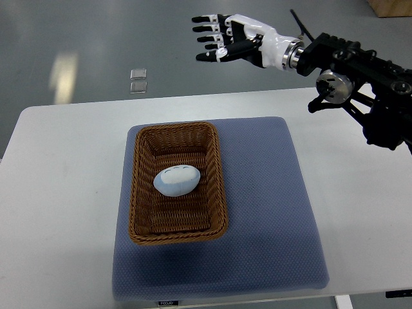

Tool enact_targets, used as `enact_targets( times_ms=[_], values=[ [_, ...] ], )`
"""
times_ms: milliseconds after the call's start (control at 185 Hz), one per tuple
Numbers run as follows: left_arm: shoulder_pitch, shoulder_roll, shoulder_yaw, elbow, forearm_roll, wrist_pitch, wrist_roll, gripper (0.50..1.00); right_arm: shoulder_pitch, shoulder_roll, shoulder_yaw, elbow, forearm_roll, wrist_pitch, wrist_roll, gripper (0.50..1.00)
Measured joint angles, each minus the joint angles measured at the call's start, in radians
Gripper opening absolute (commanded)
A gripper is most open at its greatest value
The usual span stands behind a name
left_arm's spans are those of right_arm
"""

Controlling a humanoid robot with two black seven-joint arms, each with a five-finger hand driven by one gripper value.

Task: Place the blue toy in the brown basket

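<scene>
A pale blue egg-shaped toy (176, 180) lies inside the brown wicker basket (143, 161), near its middle. The basket stands on a blue-grey mat (270, 193) on the white table. My right hand (219, 38) hangs high beyond the table's far edge, well up and to the right of the basket. Its fingers are spread and hold nothing. Its black arm (360, 71) comes in from the right edge. No left arm shows.
The white table (58, 193) reaches past the mat on all sides. Two small pale squares (138, 80) lie on the grey floor beyond the far edge. A brown box corner (393, 6) shows at the top right.
</scene>
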Motion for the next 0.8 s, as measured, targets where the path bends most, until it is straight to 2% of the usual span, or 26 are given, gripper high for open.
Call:
enact_targets(
  times_ms=[135,319,536,801],
  values=[
    [0.0,0.0,0.0,0.0,0.0,0.0,0.0,1.0,-0.186,0.021,0.217,-0.003,0.112,0.004,0.008,0.901],
    [0.0,0.0,0.001,-0.001,0.0,0.0,0.0,1.0,-0.353,0.096,0.308,-0.027,0.2,0.011,0.085,0.909],
    [0.0,0.0,0.003,-0.001,0.0,0.0,0.0,1.0,-0.429,0.16,0.313,-0.041,0.241,0.012,0.162,0.909],
    [0.0,0.0,0.002,-0.002,0.0,0.0,0.0,1.0,-0.444,0.171,0.313,-0.042,0.242,0.012,0.18,0.909]
  ],
)
